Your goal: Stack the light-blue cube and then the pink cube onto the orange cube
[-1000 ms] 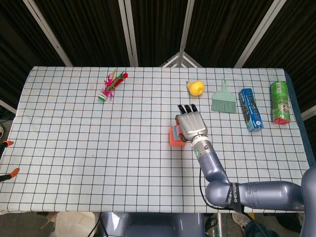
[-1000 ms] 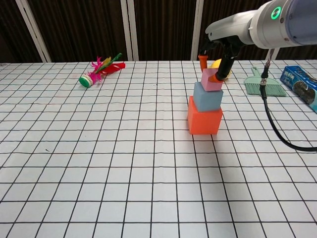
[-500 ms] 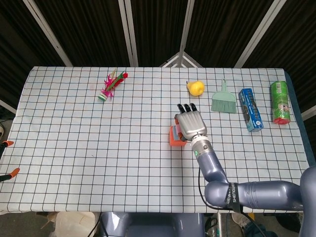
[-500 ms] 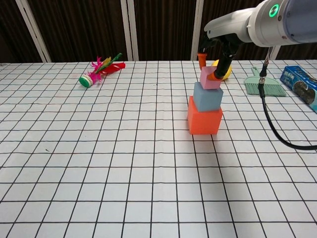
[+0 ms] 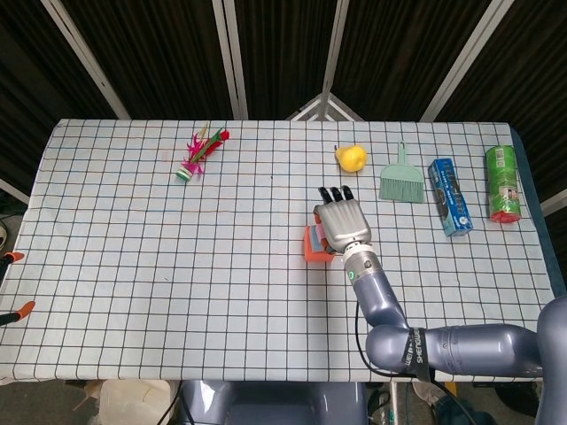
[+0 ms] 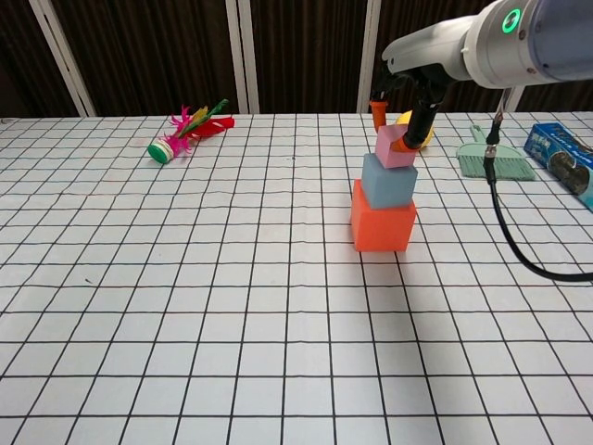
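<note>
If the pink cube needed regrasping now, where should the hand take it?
Pinch the pink cube across two opposite side faces, coming from above. It sits top of the stack on the blue cube, so its sides are exposed, and a sideways push could topple the tower.

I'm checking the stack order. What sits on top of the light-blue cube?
The pink cube sits on the light-blue cube, with the right hand at it. In the head view that hand covers most of both; the orange cube shows more clearly.
</note>
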